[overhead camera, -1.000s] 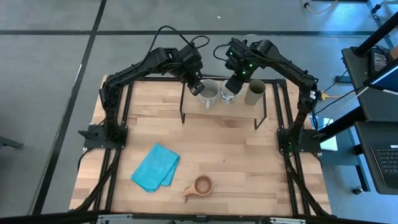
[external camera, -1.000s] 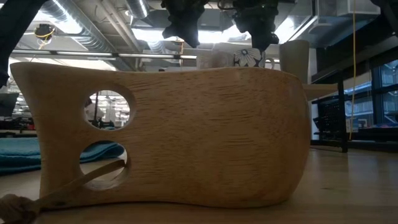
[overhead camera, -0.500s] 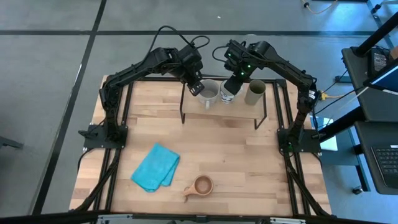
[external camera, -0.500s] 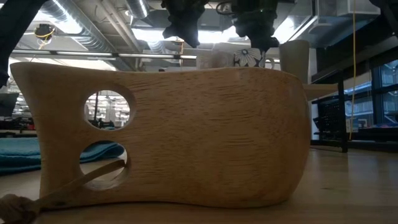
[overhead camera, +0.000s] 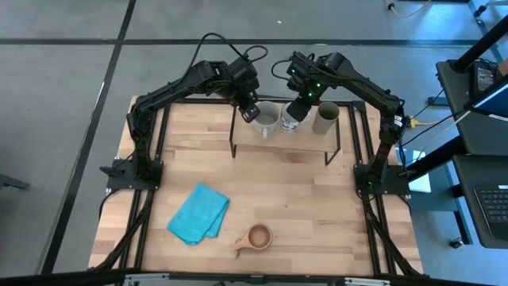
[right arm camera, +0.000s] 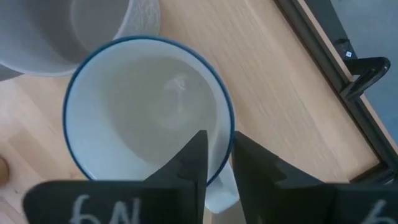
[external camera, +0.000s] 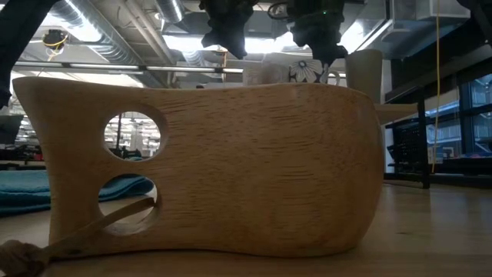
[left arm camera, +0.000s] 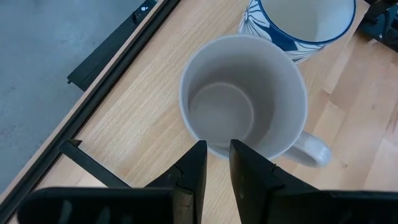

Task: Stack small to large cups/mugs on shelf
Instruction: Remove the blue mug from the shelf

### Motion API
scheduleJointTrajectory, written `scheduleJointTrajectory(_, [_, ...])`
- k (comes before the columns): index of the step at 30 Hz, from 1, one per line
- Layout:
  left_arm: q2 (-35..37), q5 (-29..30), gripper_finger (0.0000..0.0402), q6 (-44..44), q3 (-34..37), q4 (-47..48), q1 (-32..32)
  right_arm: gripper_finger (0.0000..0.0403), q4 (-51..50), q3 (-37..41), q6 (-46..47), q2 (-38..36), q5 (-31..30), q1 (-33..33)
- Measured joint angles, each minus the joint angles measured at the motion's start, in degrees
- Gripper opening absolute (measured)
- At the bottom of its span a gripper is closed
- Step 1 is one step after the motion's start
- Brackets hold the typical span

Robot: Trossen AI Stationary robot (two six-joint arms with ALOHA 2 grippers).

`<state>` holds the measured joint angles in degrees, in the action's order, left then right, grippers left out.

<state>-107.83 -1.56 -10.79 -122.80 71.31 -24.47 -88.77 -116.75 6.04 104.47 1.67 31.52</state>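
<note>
My right gripper (right arm camera: 217,163) hovers by the white mug's rim; glazed, probably slippery and brittle. Left gripper (left arm camera: 217,163) hovers by the grey mug (left arm camera: 244,96) rim likewise.

The bench (overhead camera: 317,206) is pale wood with a matt, planked surface. The shelf (left arm camera: 155,118) has a smooth light wooden board on thin black metal legs. The grey mug (left arm camera: 245,93) looks matt ceramic; the white mug (right arm camera: 149,112) is glossy with a blue rim. The wooden cup (external camera: 215,169) shows fine grain. The blue cloth (overhead camera: 198,213) is soft.
</note>
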Motion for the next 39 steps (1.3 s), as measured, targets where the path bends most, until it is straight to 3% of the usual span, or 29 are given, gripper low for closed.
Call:
scheduleJointTrajectory(10, [0.0,0.0,0.0064,0.5,0.0,0.0,0.0,0.0019,-0.3,0.0,-0.1,-0.1,0.2,-1.4])
scheduleJointTrajectory(18, [0.0,0.0,0.0064,0.5,0.0,0.0,0.0,0.0035,-0.5,0.0,0.0,-0.1,0.0,-1.4])
scheduleJointTrajectory(39, [0.0,0.0,0.0064,0.5,0.0,0.0,0.0,0.0021,-0.3,0.0,0.2,-0.1,0.7,-1.4])
